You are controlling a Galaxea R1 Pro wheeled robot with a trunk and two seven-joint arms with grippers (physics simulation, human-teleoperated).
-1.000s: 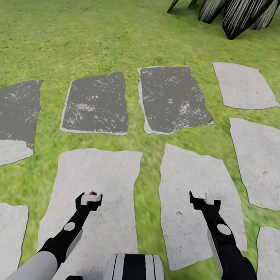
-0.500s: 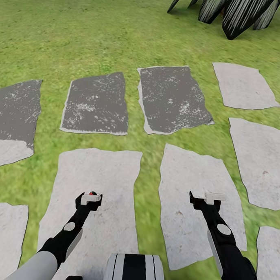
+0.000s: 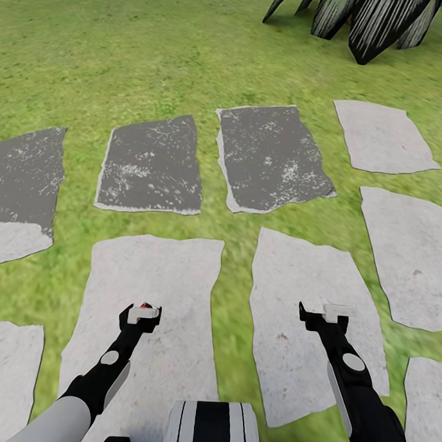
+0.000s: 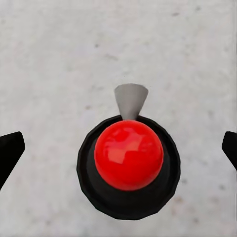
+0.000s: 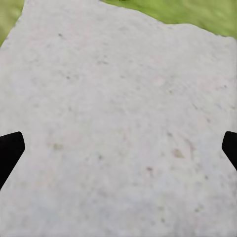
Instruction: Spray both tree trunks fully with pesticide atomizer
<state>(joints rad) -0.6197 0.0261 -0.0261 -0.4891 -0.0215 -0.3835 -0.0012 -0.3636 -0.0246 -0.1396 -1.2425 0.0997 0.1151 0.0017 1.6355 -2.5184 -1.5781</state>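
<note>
Head view: both arms extend forward and down over the floor [image 3: 190, 46], which is green grass set with light and dark grey paving stones. The left hand [image 3: 142, 313] hangs over a light stone [image 3: 167, 276]; the right hand [image 3: 336, 311] hangs over the adjacent light stone [image 3: 296, 276]. Left wrist view: the pesticide atomizer [image 4: 128, 165] sits between the fingers [image 4: 10, 153], seen end-on as a red ball in a black collar with a grey nozzle; finger contact cannot be told. Right wrist view: fingers [image 5: 10, 150] set wide apart, nothing between them. A dark striped plant [image 3: 377, 22] stands far ahead on the right
</note>
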